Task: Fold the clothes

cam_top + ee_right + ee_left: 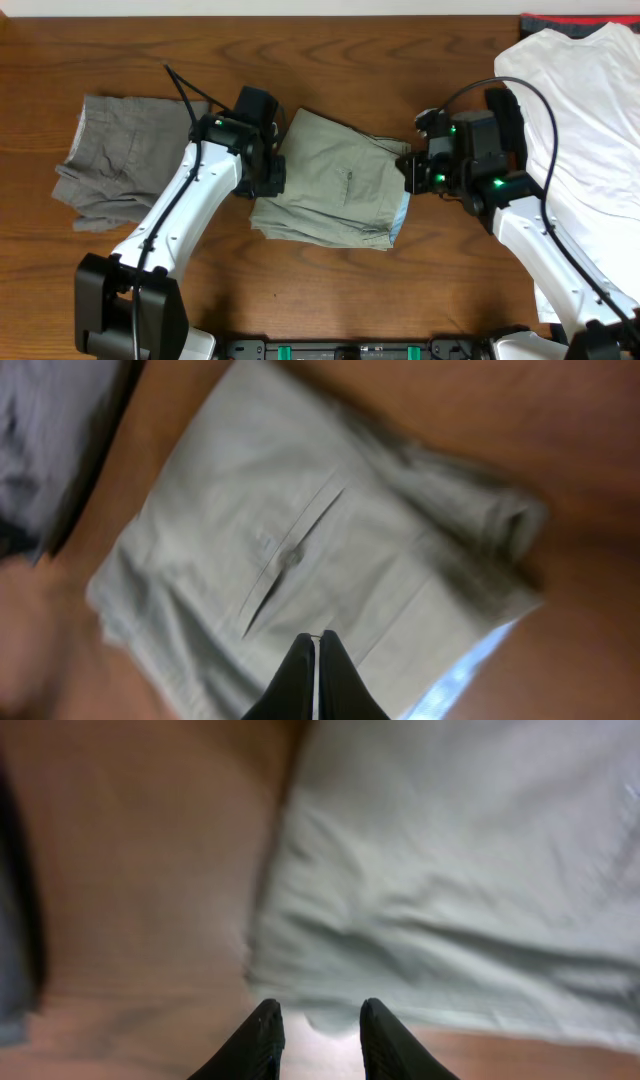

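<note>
khaki-beige cotton trousers (335, 192), folded into a compact rectangle, are laid at the middle of the brown wooden table (350, 60), with a buttoned back pocket (290, 557) turned upward and a pale blue lining edge (465, 675) shown at the corner nearest the right arm (560, 260). darker grey trousers (115, 165) are spread on the left part of the table, apart from the khaki pair, and a white t-shirt (590, 120) is spread flat at the right edge, partly covered by the right arm; a red cloth strip (560, 20) is seen just beyond its top. the left gripper (268, 170) is placed at the left edge of the khaki trousers, its black fingers (262, 1035) held narrowly apart with nothing seen between them and the cloth edge just ahead of the tips. the right gripper (410, 172) is placed at the right edge of the same trousers; its fingers (300, 675) are pressed together over the fabric, and whether the cloth is touched cannot be told
</note>
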`<state>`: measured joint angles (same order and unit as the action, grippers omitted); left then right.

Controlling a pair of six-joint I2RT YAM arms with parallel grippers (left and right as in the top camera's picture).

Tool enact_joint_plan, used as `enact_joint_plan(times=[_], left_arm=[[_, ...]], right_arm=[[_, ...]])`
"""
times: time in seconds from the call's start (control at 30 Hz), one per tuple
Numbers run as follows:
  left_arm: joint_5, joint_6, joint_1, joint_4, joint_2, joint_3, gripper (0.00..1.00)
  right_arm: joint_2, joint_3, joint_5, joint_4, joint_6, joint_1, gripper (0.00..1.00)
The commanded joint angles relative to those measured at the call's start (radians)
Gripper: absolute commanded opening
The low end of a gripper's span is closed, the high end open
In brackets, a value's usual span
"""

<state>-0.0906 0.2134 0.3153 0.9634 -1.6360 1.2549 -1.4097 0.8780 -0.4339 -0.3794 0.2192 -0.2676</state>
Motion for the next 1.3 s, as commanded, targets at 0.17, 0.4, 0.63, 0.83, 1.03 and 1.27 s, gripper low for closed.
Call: enact_joint_plan(times=[0.17,0.4,0.63,0.83,1.03,1.27], left_arm=[[0.121,-0.002,-0.003,-0.094,-0.051,-0.06,0.29],[0.121,-0.002,-0.003,-0.076,-0.054,-0.06,0.31],[0.117,-0.001,-0.003,-0.033,-0.053,-0.06,0.31],[0.117,0.002,-0.003,-0.034,-0.053,-0.06,0.31],[0.116,0.002,-0.003,-0.061,-0.053,-0.06,0.33],[0.064,0.002,-0.003,-0.089,-0.053,-0.06,0.37]], right_arm=[[-0.15,-0.002,-0.146,-0.14,-0.064,-0.154,0.15],[-0.365,-0.002,0.09,-0.224,0.077,-0.173,0.18],[-0.603,0.011,0.157,-0.167,0.129,-0.04,0.06],[-0.612,0.086,0.277,-0.151,0.162,0.09,0.05],[-0.612,0.257,0.328,-0.106,0.137,0.121,0.06],[-0.609,0.444,0.328,0.006,0.007,0.119,0.11]])
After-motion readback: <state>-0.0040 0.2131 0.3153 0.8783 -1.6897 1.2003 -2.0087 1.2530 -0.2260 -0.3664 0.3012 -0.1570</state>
